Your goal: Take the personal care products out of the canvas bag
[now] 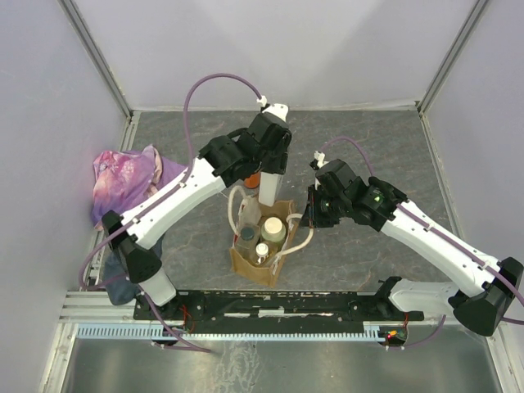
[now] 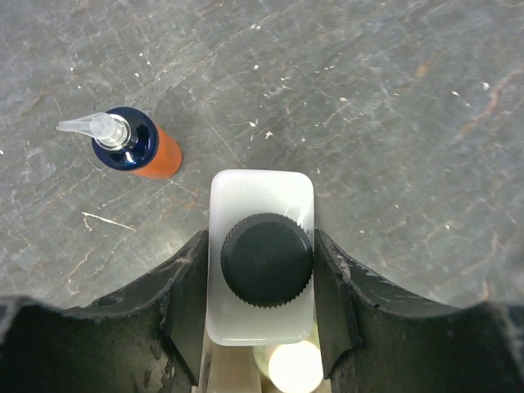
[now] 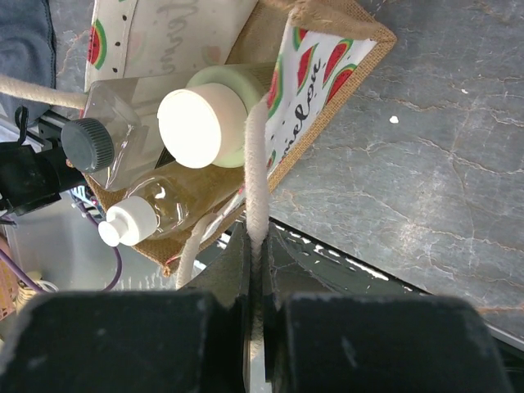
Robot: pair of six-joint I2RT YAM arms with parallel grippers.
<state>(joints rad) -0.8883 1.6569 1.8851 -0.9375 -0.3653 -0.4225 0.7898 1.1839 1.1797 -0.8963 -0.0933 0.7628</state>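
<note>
My left gripper (image 2: 260, 239) is shut on a white rectangular bottle (image 2: 262, 205) with a dark cap and holds it upright just behind the canvas bag (image 1: 258, 262); the top view shows the gripper (image 1: 274, 160) over the bottle (image 1: 268, 195). An orange bottle (image 2: 151, 155) with a dark blue top stands on the table beside it. My right gripper (image 3: 256, 246) is shut on the bag's cream handle (image 3: 256, 155) at the bag's right side (image 1: 309, 217). In the bag (image 3: 327, 74) are a cream-capped bottle (image 3: 201, 123), a grey-capped clear bottle (image 3: 90, 143) and an amber bottle (image 3: 176, 196).
A pink-purple garment (image 1: 123, 176) lies at the left wall, with a grey-blue cloth (image 1: 121, 286) near the left arm's base. A black rail (image 1: 278, 304) runs along the near edge in front of the bag. Grey walls enclose the table.
</note>
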